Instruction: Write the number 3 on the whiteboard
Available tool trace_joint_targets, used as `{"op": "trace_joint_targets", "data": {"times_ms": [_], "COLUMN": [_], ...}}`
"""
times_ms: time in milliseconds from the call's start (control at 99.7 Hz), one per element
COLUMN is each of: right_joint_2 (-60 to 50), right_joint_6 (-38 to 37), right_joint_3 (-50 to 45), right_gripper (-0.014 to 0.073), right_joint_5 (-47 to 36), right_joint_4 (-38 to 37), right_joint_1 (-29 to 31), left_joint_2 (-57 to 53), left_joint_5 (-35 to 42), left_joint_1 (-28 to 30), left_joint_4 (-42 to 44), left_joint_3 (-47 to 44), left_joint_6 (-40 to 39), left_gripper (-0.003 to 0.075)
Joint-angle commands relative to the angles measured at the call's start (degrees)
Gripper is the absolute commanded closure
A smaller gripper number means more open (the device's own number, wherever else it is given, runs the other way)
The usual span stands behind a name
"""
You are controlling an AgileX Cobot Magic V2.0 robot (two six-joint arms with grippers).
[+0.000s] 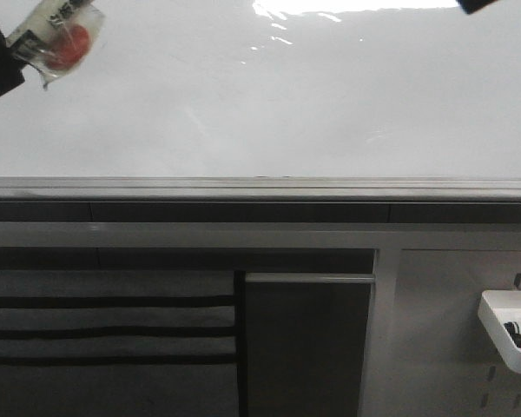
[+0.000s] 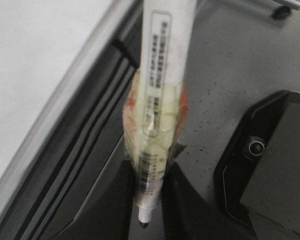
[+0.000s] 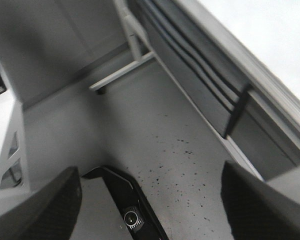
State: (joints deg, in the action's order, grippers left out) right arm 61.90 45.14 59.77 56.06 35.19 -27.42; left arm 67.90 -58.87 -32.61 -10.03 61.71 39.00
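Whiteboard (image 1: 260,113) is showing no 3 yet, while the left end effector (image 1: 13,56), at ten o'clock, is clenching the wrapped marker (image 2: 157,100) ready for writing, and the right end effector (image 3: 150,210) is hanging released.

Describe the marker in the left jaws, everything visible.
The marker is a white-barrelled pen wrapped in clear crinkled plastic, with a printed label strip and a barcode on it, and something red-orange showing under the wrap. The left gripper is shut on its lower barrel. Its small dark tip pokes out below the jaws. In the front view it sits upper left before the whiteboard.
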Motion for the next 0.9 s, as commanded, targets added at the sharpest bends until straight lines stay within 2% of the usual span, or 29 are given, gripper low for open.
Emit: {"op": "trace_joint_targets", "data": {"times_ms": [0, 120, 271, 451, 541, 892], "right_joint_2": [2.48, 6.32, 10.69, 15.86, 18.28, 23.05], "right_joint_6": [8.48, 17.76, 24.21, 24.21, 23.80, 22.77], "right_joint_3": [4.99, 8.90, 12.29, 17.17, 19.14, 21.22], "right_gripper": [0.0076, 0.0076, 0.0078, 0.0188, 0.0230, 0.0239], "right_joint_5": [1.92, 5.89, 5.85, 5.03, 4.50, 3.76], "right_joint_4": [6.94, 14.22, 15.07, 7.44, 6.88, 6.64], "right_joint_1": [-0.03, -0.03, -2.19, -9.62, -11.64, -12.05], "left_joint_2": [-1.48, -1.48, -1.48, -1.48, -1.48, -1.48], "left_joint_5": [-0.64, -0.67, -0.67, -1.13, -1.22, -2.04], "left_joint_1": [-2.89, -5.79, -8.04, -8.66, -8.66, -8.66], "left_joint_4": [-2.59, -2.47, -2.47, -2.47, -2.47, -2.47], "left_joint_3": [2.23, 2.23, 2.23, 2.23, 2.23, 2.23], "left_joint_6": [3.26, 3.56, 4.75, 4.75, 4.75, 4.75], "left_gripper": [0.0739, 0.0739, 0.0739, 0.0739, 0.0739, 0.0739]}}
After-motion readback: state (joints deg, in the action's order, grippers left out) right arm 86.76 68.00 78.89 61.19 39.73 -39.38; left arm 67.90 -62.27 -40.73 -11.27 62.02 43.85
